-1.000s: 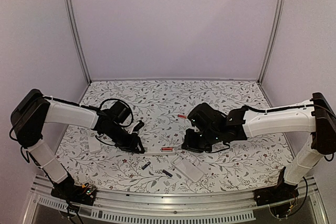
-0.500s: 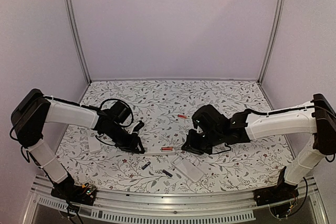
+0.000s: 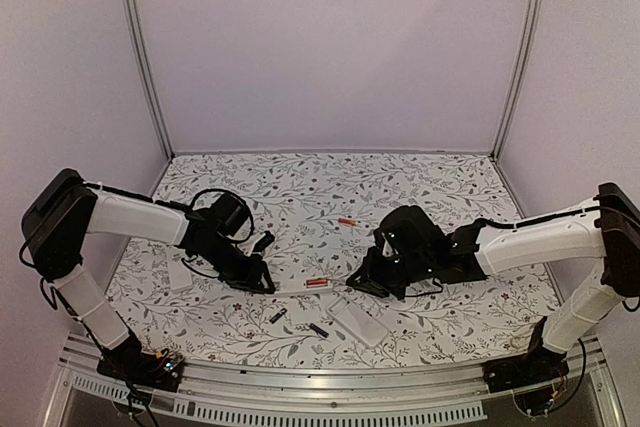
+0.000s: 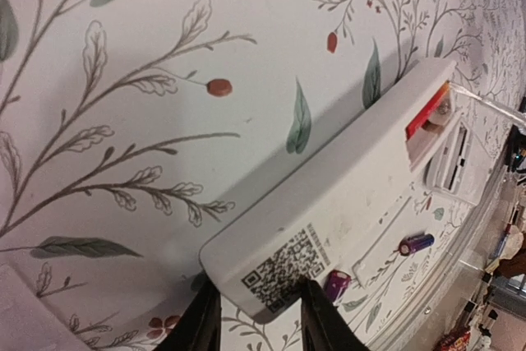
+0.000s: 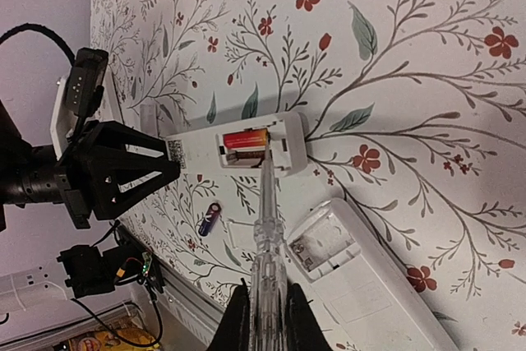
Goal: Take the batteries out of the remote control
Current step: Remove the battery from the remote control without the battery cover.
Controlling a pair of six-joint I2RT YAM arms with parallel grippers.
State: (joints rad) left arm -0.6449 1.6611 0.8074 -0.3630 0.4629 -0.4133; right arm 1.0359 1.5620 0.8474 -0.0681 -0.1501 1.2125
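Note:
A white remote control (image 4: 345,195) lies back-up on the flowered table, its compartment open with a red battery (image 4: 427,113) inside. My left gripper (image 4: 259,318) is shut on the remote's QR-code end, one finger on each side. My right gripper (image 5: 263,310) is shut on a clear stick-like tool (image 5: 267,244). The tool's tip rests at the compartment beside the red battery (image 5: 245,139). In the top view the left gripper (image 3: 264,281) and right gripper (image 3: 360,282) face each other across the remote (image 3: 300,287). Loose batteries lie nearby: a purple one (image 5: 209,219), a dark one (image 3: 318,329) and a red one (image 3: 346,220).
A second white remote (image 5: 370,285) lies near the front with its compartment empty. A flat white cover (image 3: 180,275) lies by the left arm. In the left wrist view two purple batteries (image 4: 335,284) (image 4: 416,243) lie near the table's metal front rail (image 3: 320,387).
The right gripper has turned nearly in place, with the tool still pointing at the remote's compartment. The left arm and the remote have stayed put.

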